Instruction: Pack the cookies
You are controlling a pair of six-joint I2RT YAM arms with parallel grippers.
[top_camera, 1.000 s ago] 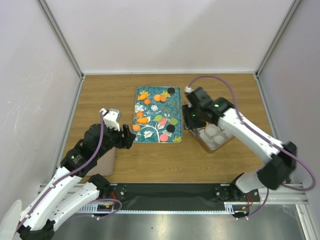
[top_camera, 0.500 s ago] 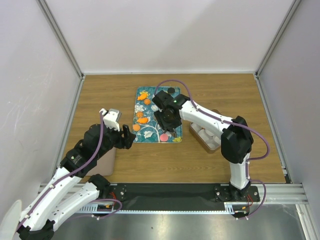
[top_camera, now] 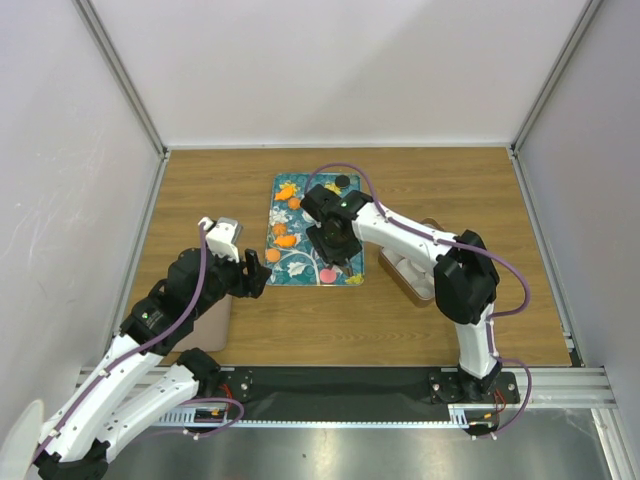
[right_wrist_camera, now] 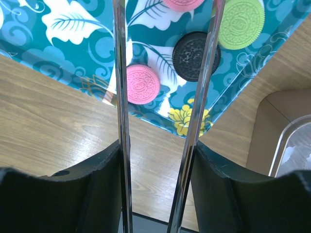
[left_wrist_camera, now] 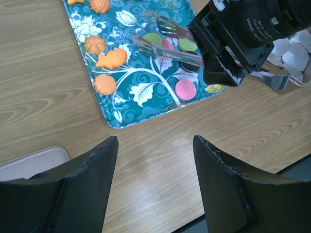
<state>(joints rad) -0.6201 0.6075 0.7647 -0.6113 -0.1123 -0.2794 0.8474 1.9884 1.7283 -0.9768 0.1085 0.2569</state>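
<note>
On the teal tray (left_wrist_camera: 121, 109), near-right corner: a cluster of cookies (left_wrist_camera: 184, 88), all lying flat, none lifted. In the right wrist view a pink cookie (right_wrist_camera: 142, 83) sits just inside the blade on the left. A black cookie (right_wrist_camera: 196, 49) is partly behind the other blade, and a green cookie (right_wrist_camera: 241, 20) is just beyond that. Orange ones run down the tray's left side, well apart from this group.

The tongs (left_wrist_camera: 170, 50) hang over the cluster, long axis running from the tray's near-right corner in toward its middle. Blades spread, nothing pinched. The tips run out of the top of the right wrist view. From the left wrist view they look to straddle another green one further in; can't tell if they touch.

Right tool (right_wrist_camera: 155, 145) is clamped on the tongs, fingers flanking both blades. The cluster lies straight ahead of it, along the blades and below them.

Left tool (left_wrist_camera: 155, 141) is spread wide and empty, over bare desk (left_wrist_camera: 48, 111) off the tray's near edge. The right arm is the nearer one.

A tin of paper cups (left_wrist_camera: 279, 83) stands just right of the tray.

My read: the next move needs exactly one cookie between the blades. Pink and black sit close enough that both could get caught.
</note>
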